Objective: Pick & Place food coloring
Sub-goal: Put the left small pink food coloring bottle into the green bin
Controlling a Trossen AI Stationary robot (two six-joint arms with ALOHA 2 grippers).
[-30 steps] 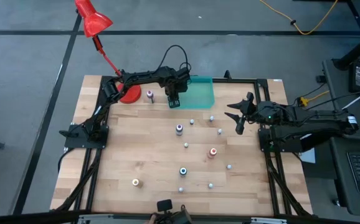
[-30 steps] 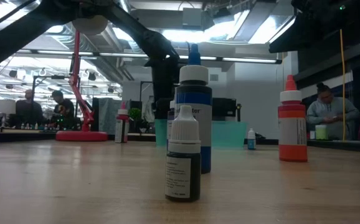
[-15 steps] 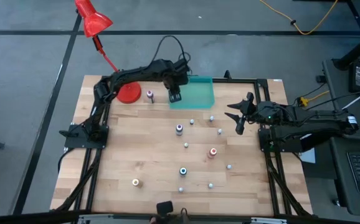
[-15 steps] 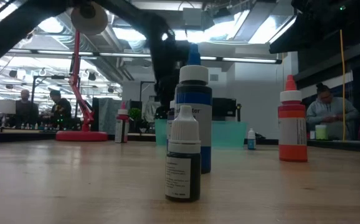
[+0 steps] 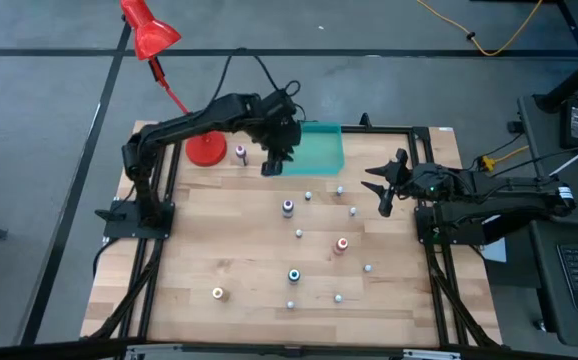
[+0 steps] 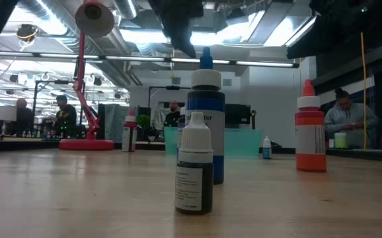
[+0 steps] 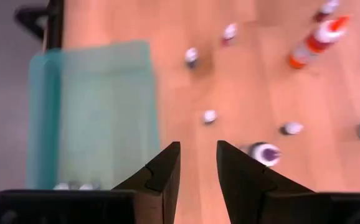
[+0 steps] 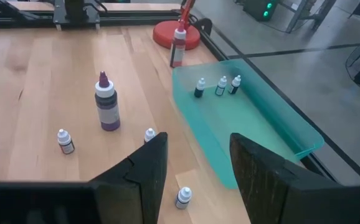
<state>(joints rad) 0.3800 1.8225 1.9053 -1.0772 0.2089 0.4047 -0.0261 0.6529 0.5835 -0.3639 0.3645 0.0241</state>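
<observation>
Three small food coloring bottles (image 8: 217, 86) already stand in the teal tray (image 8: 273, 134), so we read the empty, slightly parted left claw (image 5: 272, 165) heading for another small bottle (image 5: 288, 207) on the worktop (image 5: 209, 250).

A translucent teal tray (image 5: 319, 147) sits on pale wood table (image 5: 199, 240); a red lamp (image 5: 149, 30), purple-capped bottle (image 8: 108, 102), and orange-red bottle (image 6: 310, 127) stand out.

Tray (image 5: 321, 148) at the table's (image 5: 199, 240) far edge with three small bottles (image 8: 217, 86) in it, lamp base (image 5: 207, 151) to its left, one bottle (image 5: 240, 153) between them, other bottles (image 5: 314, 240) scattered nearer, mid-table.
</observation>
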